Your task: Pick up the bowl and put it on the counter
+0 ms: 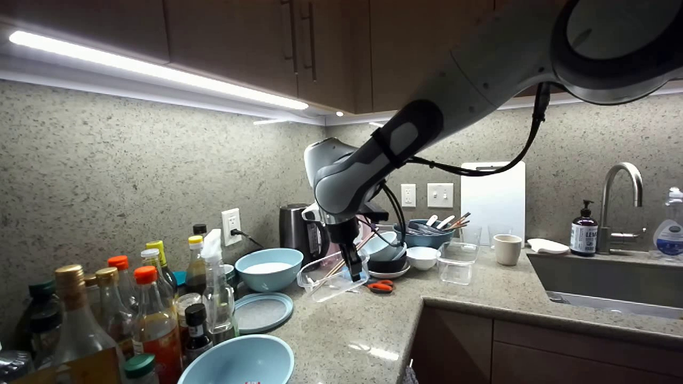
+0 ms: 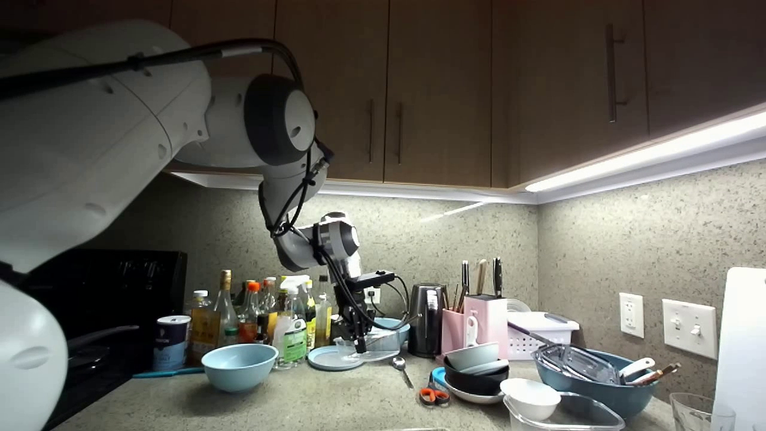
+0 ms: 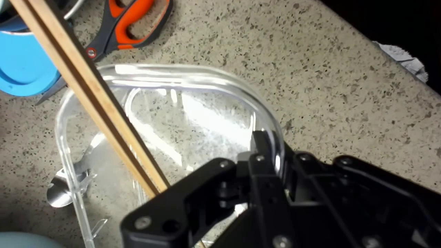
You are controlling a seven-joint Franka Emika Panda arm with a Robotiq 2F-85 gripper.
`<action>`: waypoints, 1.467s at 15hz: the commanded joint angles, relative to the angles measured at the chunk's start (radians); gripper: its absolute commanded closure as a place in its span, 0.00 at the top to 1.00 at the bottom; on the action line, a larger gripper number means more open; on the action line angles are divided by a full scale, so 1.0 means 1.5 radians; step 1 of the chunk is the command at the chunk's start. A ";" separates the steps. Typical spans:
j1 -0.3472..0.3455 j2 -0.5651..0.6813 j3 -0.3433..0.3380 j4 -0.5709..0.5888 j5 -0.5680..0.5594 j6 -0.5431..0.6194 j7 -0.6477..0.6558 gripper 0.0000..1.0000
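Note:
My gripper is shut on the rim of a clear plastic container, with one finger inside the wall and one outside. The container looks tilted and a little above the speckled counter; a pair of wooden chopsticks crosses it. In both exterior views the gripper points down at the container. A light-blue bowl stands apart near the front of the counter, also in an exterior view. Another blue bowl stands behind the gripper.
Orange-handled scissors and a spoon lie near the container. Stacked bowls, a white bowl and a kettle stand around. Bottles line the wall. A blue plate lies beside them. A sink is farther along.

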 commanded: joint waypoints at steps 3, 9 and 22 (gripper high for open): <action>0.010 0.005 0.004 -0.006 0.014 -0.047 0.059 0.06; 0.007 0.060 0.016 0.006 0.029 -0.080 0.152 0.06; -0.013 0.140 0.022 0.069 0.024 -0.082 0.068 0.57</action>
